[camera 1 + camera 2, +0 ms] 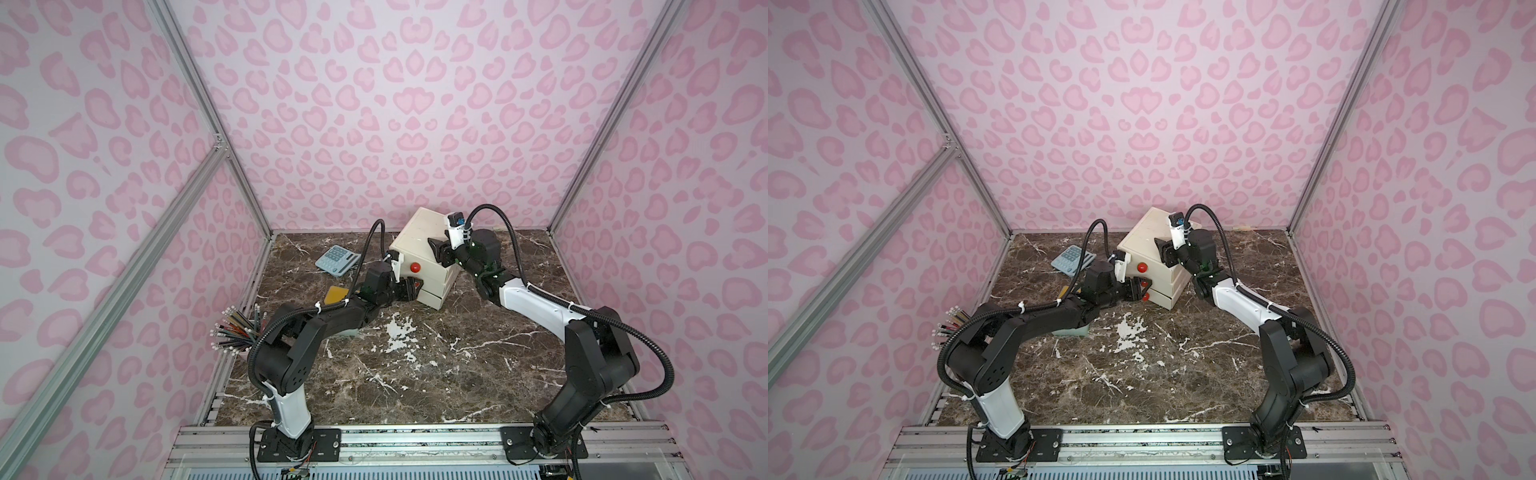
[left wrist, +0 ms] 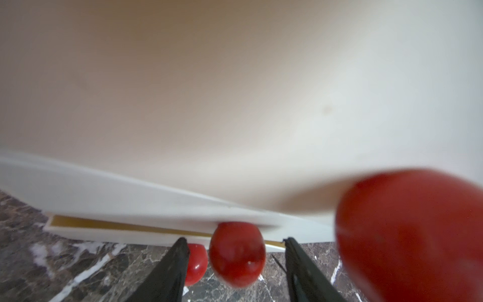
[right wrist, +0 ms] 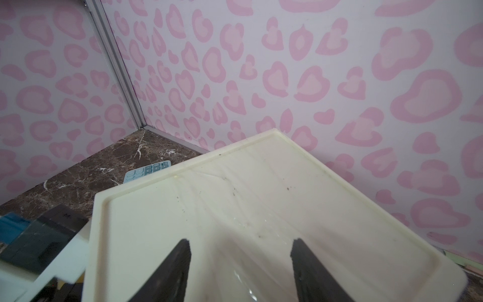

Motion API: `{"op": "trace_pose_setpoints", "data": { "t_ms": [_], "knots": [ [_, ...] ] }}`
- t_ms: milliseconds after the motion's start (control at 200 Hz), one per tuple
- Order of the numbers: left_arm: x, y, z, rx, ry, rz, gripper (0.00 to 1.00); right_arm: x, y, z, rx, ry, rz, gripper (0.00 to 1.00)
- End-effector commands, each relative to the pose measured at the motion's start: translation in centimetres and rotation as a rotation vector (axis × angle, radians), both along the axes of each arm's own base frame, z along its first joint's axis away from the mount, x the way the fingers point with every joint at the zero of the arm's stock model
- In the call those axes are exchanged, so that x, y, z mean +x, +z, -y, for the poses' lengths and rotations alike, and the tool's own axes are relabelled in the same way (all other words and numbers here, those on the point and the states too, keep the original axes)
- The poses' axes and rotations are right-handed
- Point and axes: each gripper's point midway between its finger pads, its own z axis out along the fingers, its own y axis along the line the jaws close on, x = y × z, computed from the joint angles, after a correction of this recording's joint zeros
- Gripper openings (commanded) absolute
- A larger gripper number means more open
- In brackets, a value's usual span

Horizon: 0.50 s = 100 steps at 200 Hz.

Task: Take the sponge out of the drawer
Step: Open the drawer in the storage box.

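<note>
Black fingers of the left gripper stand apart, one on each side of the middle red knob, with gaps showing. Over the cabinet top the right gripper is also spread; contact is unclear. The lowest drawer is ajar, and a yellow strip in its slit may be the sponge; I cannot tell. The cabinet stands at 12 o'clock on the table, the calculator at 10.

Lowest drawer of cream cabinet stands ajar.
</note>
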Motion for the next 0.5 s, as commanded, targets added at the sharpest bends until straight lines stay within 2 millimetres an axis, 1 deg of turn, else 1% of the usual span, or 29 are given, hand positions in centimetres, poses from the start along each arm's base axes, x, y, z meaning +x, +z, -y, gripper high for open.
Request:
{"op": "trace_pose_setpoints", "data": {
  "t_ms": [0, 50, 105, 175, 205, 350, 495],
  "knots": [
    [0.49, 1.03, 0.43, -0.021, -0.011, 0.039, 0.57, 0.30, -0.50, 0.15, -0.018, -0.011, -0.005, 0.63],
    [0.61, 1.20, 0.50, -0.022, -0.012, 0.044, 0.55, 0.29, -0.59, 0.02, -0.020, -0.008, -0.008, 0.63],
    [0.69, 1.24, 0.58, -0.019, -0.015, 0.045, 0.50, 0.42, -0.65, 0.08, -0.021, -0.011, -0.011, 0.63],
    [0.78, 1.25, 0.67, -0.020, -0.017, 0.045, 0.47, 0.40, -0.74, 0.02, -0.023, -0.009, -0.012, 0.63],
    [0.77, 1.21, 0.67, -0.020, -0.017, 0.044, 0.44, 0.38, -0.77, 0.03, -0.023, -0.009, -0.013, 0.63],
    [0.71, 0.80, 0.59, -0.013, -0.013, 0.029, 0.42, 0.43, -0.53, 0.01, -0.019, -0.009, -0.009, 0.63],
    [0.43, 0.51, 0.33, -0.005, -0.009, 0.017, 0.40, 0.65, -0.86, -0.35, -0.021, -0.002, -0.021, 0.63]
  ]
}}
